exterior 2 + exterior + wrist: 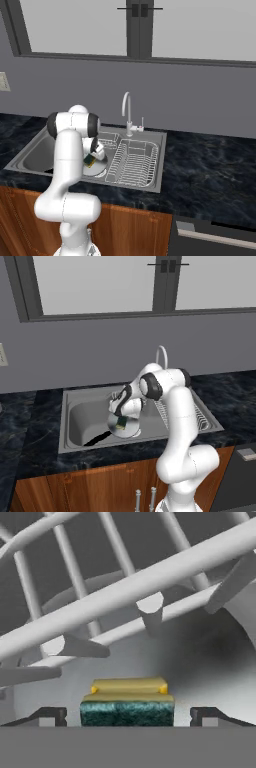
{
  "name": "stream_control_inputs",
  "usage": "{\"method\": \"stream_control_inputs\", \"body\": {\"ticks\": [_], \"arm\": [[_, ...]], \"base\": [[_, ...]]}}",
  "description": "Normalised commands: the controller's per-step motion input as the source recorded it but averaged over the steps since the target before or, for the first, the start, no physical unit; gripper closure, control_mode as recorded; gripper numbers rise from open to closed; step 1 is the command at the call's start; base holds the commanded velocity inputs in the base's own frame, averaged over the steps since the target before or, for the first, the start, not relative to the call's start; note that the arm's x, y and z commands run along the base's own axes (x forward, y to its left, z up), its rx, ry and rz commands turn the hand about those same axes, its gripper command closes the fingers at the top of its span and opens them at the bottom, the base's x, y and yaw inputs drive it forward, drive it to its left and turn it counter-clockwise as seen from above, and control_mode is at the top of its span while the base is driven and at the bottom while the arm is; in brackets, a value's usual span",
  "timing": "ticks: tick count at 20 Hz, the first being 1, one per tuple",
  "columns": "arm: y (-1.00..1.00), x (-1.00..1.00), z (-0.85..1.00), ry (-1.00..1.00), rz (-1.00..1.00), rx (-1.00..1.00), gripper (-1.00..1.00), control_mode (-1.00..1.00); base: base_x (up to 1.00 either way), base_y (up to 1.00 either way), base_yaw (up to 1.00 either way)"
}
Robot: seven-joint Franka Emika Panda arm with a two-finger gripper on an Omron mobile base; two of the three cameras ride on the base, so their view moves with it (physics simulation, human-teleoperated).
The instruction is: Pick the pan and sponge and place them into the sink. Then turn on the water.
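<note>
Gripper (128, 717) fingers stand wide, clear of the small yellow sponge with dark green top (127, 704) between them; I see it over the round silver-grey metal pan (125, 427) in the grey steel sink (75, 416). No writing is readable.

Pan (131, 427): round, silver-grey, lying flat in sink (80, 421), black handle toward the sink's front-left. Sponge (120, 422): yellow body, green face, tilted over the pan, beside dish rack.

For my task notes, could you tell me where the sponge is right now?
The sponge sits between the gripper fingertips, over the pan inside the sink.
</note>
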Motion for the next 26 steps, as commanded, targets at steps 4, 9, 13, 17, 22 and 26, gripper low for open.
{"method": "stream_control_inputs", "body": {"ticks": [4, 9, 13, 17, 22, 26], "arm": [[-0.05, -0.02, 0.28, 0.0, 0.0, 0.01, -1.0, -1.0], [-0.01, -0.12, 0.26, -0.03, 0.0, 0.0, -1.0, -1.0], [-0.02, -0.26, 0.22, -0.08, 0.0, 0.0, -1.0, -1.0], [-0.01, -0.35, 0.21, -0.08, 0.02, 0.0, -1.0, -1.0], [-0.01, -0.41, 0.16, -0.08, 0.01, 0.0, -1.0, -1.0], [0.0, -0.51, 0.02, -0.17, 0.0, -0.02, -1.0, -1.0]], "base": [[0.0, 0.0, 0.0], [0.0, 0.0, 0.0], [0.0, 0.0, 0.0], [0.0, 0.0, 0.0], [0.0, 0.0, 0.0], [0.0, 0.0, 0.0]]}}
